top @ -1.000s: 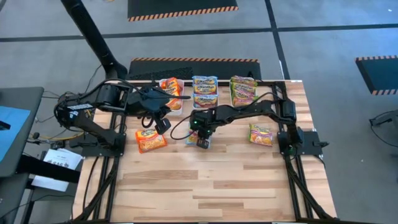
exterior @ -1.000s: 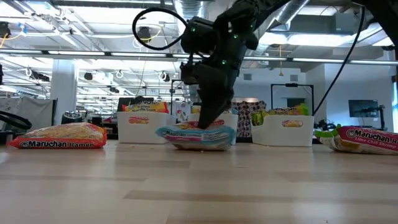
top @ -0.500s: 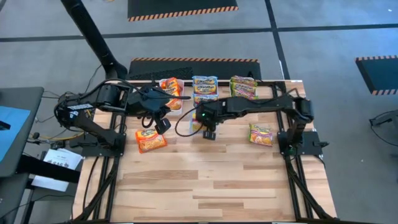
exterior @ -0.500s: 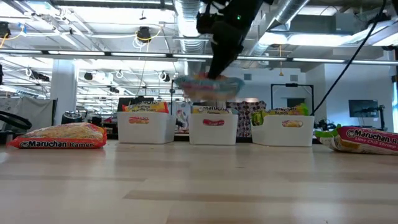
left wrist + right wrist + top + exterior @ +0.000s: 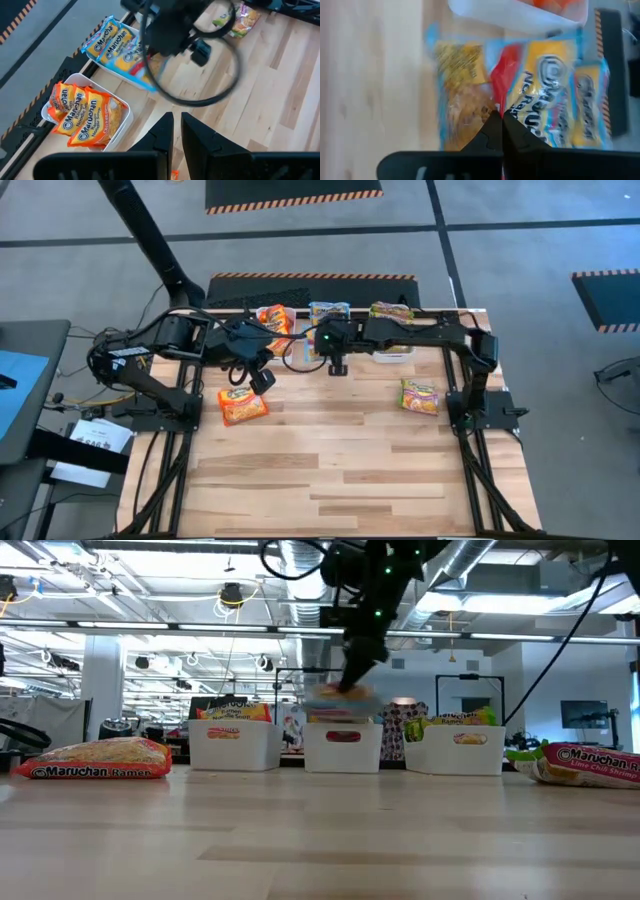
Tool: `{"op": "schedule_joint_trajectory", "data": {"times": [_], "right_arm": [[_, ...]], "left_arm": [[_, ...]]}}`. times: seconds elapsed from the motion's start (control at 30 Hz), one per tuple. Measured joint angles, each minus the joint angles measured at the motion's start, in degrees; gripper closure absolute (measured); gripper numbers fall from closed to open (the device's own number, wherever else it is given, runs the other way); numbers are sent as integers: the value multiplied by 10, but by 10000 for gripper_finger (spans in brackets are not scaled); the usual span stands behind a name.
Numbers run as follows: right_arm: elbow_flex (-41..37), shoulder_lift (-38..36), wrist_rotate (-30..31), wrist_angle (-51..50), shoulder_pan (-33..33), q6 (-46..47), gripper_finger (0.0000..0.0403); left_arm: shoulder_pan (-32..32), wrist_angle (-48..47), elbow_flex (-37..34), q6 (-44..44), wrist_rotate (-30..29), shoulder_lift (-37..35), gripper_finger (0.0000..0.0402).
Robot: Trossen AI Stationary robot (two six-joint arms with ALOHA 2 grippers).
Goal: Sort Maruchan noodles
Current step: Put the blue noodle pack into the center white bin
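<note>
My right gripper (image 5: 352,682) is shut on a blue-edged Maruchan packet (image 5: 336,700) and holds it over the middle white bin (image 5: 343,746), which has more blue packets (image 5: 111,42) in it. The left bin (image 5: 125,117) holds orange packets (image 5: 82,112), and the right bin (image 5: 464,751) holds green-pink ones. An orange packet (image 5: 243,405) and a green-pink packet (image 5: 420,395) lie flat on the table. My left gripper (image 5: 176,131) hangs shut over the table's left half, above the orange packet, with nothing between its fingers. My right gripper pinches the blue packet between its two fingers, near the middle of its printed face (image 5: 496,106). The fingers come from above, slanting toward the far edge. The packet hangs under the fingers, lifted clear of the table and over the middle bin's near rim.
The three white bins stand in a row along the table's far edge (image 5: 340,278). Bare wood (image 5: 340,470) fills the near half of the table. A cable loop (image 5: 200,75) hangs from my right arm near the bins.
My right gripper has lifted the blue packet off the middle of the table. It has carried the packet up and toward the far edge until it hangs over the middle bin. Its wrist has rolled on the way. The fingers have stayed shut on the packet.
</note>
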Motion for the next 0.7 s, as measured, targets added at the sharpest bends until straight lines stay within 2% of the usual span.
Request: {"op": "schedule_joint_trajectory", "data": {"times": [0.17, 0.27, 0.7], "right_arm": [[0, 28, 17, 2, -24, -27, 398], [2, 43, 56, -4, -31, -30, 397], [1, 56, 64, 2, -54, -32, 395]], "left_arm": [[0, 0, 0, -1, -1, 0, 377], [0, 0, 0, -2, -2, 0, 377], [0, 0, 0, -2, -27, 0, 377]]}}
